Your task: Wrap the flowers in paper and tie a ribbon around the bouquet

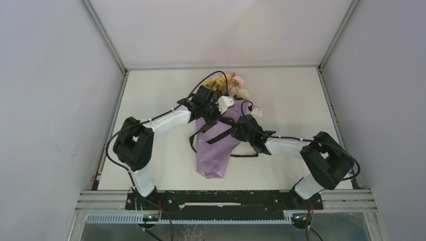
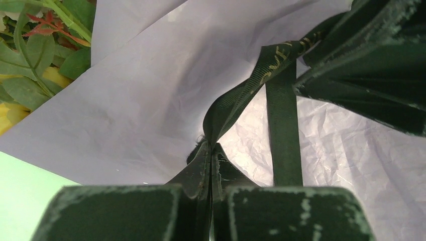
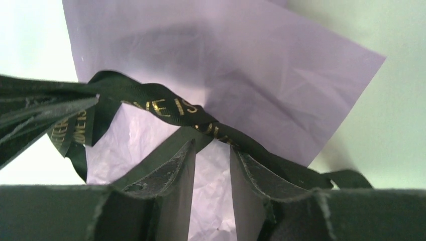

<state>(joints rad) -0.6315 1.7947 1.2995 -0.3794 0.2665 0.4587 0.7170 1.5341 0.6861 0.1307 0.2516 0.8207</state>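
Table [image 1: 150, 100]: white; bouquet [image 1: 215, 153] lies centred.
Left gripper [image 2: 211, 153]: pinches ribbon [image 2: 235, 98] taut, likely for tying.
Right gripper [image 3: 212, 150]: half-parted, ribbon across tips, unclamped.

One camera sits high behind the arms [image 1: 166, 120] and looks down at the whole table [image 1: 150, 95]. Two cameras ride on the wrists, very close. All three see the purple paper [image 1: 216, 156] and black ribbon [image 1: 217, 136].

We're tight in the middle: the left gripper [image 2: 211, 155] and right gripper [image 3: 212, 146] crowd over the lilac-purple paper cone [image 1: 215, 156], and the black gold-lettered fabric ribbon [image 3: 166, 107] stretches between them, barring that gap. We've got bare white tabletop [image 1: 150, 95] left and right of the cone; grey side walls [image 1: 45, 125] hem it.
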